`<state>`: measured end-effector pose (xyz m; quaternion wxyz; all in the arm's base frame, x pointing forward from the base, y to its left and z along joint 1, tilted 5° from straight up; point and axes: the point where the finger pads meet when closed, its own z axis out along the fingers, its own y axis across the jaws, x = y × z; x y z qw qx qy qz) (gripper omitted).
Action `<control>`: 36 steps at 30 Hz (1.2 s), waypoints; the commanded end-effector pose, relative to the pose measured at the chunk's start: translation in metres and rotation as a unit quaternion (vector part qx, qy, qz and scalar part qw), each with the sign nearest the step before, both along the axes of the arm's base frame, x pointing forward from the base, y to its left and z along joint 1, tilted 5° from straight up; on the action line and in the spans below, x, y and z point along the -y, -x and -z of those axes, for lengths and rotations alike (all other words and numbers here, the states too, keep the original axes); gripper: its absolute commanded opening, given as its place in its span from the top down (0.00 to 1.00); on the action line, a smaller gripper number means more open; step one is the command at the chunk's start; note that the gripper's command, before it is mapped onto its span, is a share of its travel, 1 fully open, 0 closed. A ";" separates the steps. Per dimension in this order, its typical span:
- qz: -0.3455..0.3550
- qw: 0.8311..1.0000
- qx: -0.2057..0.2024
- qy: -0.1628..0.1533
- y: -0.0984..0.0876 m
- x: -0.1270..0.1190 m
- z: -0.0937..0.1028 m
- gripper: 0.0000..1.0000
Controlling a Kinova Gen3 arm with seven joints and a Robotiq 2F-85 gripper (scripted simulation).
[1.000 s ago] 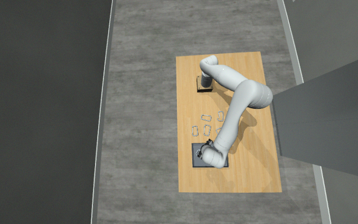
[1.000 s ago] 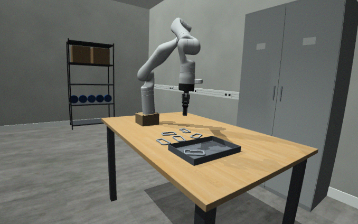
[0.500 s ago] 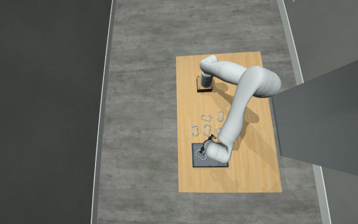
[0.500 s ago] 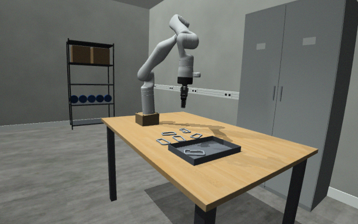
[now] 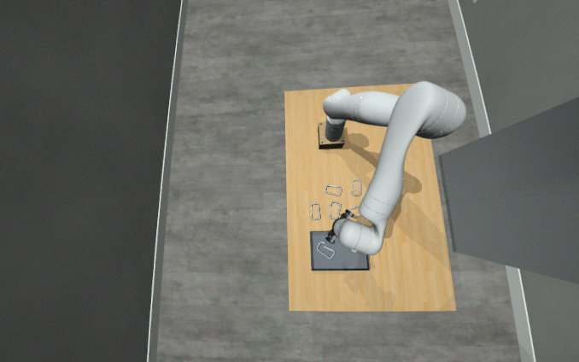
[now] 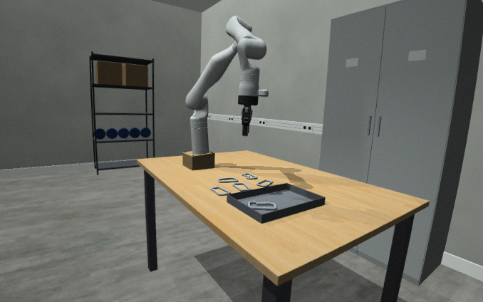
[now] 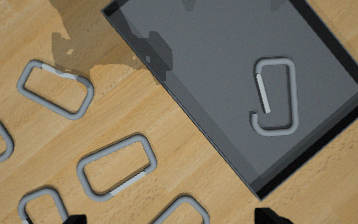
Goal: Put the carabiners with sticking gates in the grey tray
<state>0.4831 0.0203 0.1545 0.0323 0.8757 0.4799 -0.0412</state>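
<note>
Tall cabinet [image 5: 512, 192] [image 6: 388, 107] beside shelf rack [image 6: 153, 107].

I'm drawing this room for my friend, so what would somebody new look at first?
Probably the big pale robot arm, bending high over the wooden table. Next, maybe the grey tray on the table, with one silvery carabiner inside, its gate open.

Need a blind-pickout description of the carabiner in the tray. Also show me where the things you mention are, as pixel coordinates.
On the wooden table [image 5: 307, 290] [image 6: 285, 246] [image 7: 30, 170], find the shallow grey tray [image 5: 347, 261] [image 6: 300, 200] [image 7: 210, 65]. Inside lies a single grey carabiner [image 5: 320, 253] [image 6: 263, 207] [image 7: 294, 97]. Its pale gate is swung inward, away from the hook end, and unlike the other five, it is inside the tray, not outside.
</note>
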 end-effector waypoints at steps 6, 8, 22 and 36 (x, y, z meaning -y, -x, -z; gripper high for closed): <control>-0.007 1.000 0.007 -0.005 0.000 -0.009 -0.008 0.00; -0.005 1.000 0.005 -0.003 0.031 -0.024 -0.040 0.00; -0.005 1.000 0.005 -0.003 0.031 -0.024 -0.040 0.00; -0.002 1.000 0.003 -0.002 0.061 -0.041 -0.073 0.00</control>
